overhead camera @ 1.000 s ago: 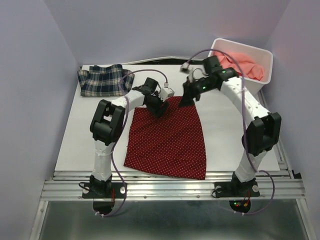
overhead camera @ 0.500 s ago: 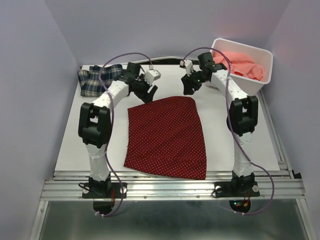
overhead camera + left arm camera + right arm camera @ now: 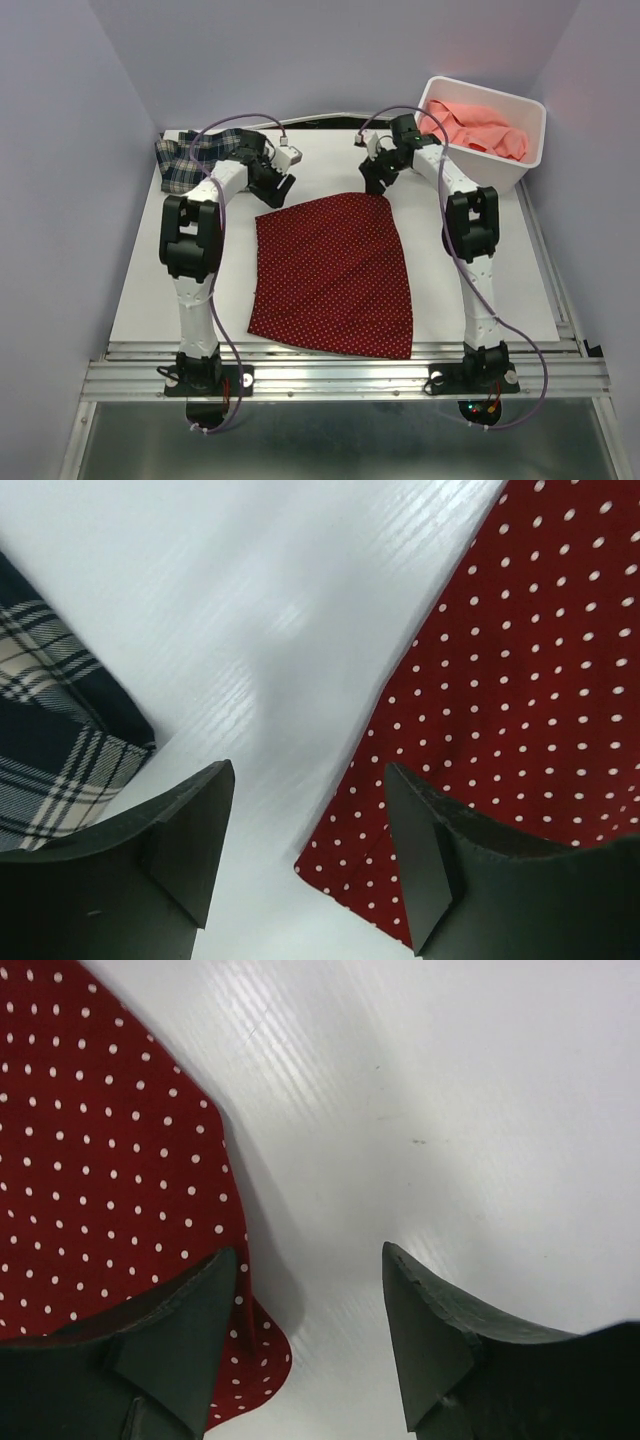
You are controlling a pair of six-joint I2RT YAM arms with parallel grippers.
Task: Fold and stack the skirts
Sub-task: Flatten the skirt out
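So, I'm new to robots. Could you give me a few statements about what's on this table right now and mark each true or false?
1. The red dotted skirt lies spread flat on the table. True.
2. The left gripper is clamped on the plaid skirt. False: its jaws are open and empty, between that skirt and the red one.
3. The salmon-pink skirt sits in the white bin. True.
4. The right gripper has lifted the red skirt's corner. False: its jaws are open at the far corner, gripping nothing.
5. The plaid skirt is stacked on the red one. False: it lies apart, at the far left corner.
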